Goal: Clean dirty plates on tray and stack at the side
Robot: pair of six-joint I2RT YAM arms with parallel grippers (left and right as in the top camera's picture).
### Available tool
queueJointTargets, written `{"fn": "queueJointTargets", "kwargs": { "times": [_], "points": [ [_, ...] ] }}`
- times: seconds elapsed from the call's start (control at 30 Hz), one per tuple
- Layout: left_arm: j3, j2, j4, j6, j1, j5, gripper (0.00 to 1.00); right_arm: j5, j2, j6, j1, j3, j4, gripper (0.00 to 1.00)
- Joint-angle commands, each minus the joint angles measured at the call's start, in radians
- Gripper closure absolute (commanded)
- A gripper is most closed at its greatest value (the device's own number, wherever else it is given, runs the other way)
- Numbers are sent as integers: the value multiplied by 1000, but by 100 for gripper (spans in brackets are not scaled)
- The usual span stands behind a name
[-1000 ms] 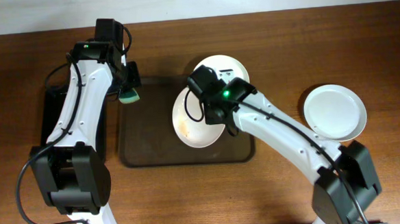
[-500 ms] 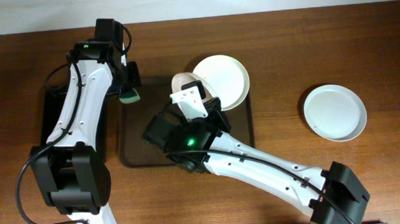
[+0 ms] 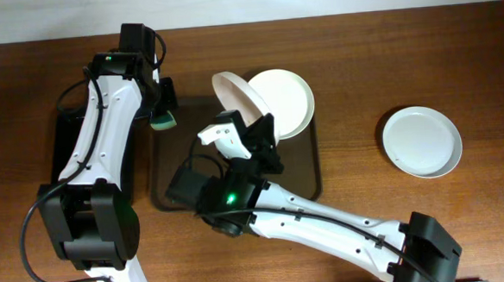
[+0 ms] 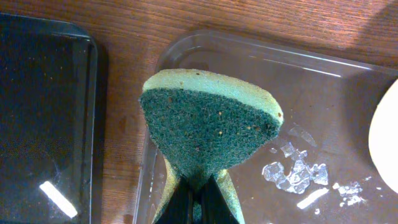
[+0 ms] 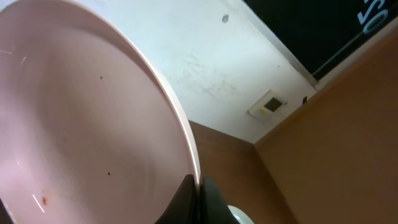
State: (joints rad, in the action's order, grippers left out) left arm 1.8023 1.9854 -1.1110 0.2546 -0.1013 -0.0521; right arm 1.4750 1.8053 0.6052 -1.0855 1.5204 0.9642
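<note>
Green sponge [image 4: 208,127]: pinched in closed left hand [image 4: 198,198], pad outward, apparently for wiping. Smeared plate [image 5: 93,124]: right hand [image 5: 198,196] clamps rim, tilted over tray [image 3: 301,169], face likely presented for scrubbing.

The right gripper [image 3: 255,123] holds one plate [image 3: 230,92] tilted above the tray [image 3: 168,158]; a second plate [image 3: 284,100] lies at its far corner.

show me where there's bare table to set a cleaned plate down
Bare table lies between the tray and the side plate, and along the far edge beyond that plate. The tray's middle is crowded: the right gripper holds a tilted plate beside a flat plate; the sponge hangs at its far left corner.
</note>
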Motion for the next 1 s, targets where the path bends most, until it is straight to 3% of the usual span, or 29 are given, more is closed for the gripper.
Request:
{"fn": "queueJointTargets", "kwargs": {
  "times": [0.0,0.1,0.2,0.33,0.53,0.7,0.97],
  "points": [
    [12,3,-1,-9,4,10,100,-20,-19,39,-5,18,-2,96],
    [12,3,-2,-10,4,10,99,-319,-19,51,28,18,-1,96],
    [12,3,-13,-37,5,11,100,-724,-18,190,124,10,5,96],
    [12,2,-55,-89,22,99,100,-1126,3,201,262,-35,-121,96],
    [12,2,-106,-129,43,286,99,-1287,108,211,338,-58,-233,96],
    [-31,2,-97,-100,43,292,100,-1289,171,249,341,-58,-274,96],
    [-267,2,72,18,27,238,100,-1288,182,250,342,-58,-300,96]
  ]
}}
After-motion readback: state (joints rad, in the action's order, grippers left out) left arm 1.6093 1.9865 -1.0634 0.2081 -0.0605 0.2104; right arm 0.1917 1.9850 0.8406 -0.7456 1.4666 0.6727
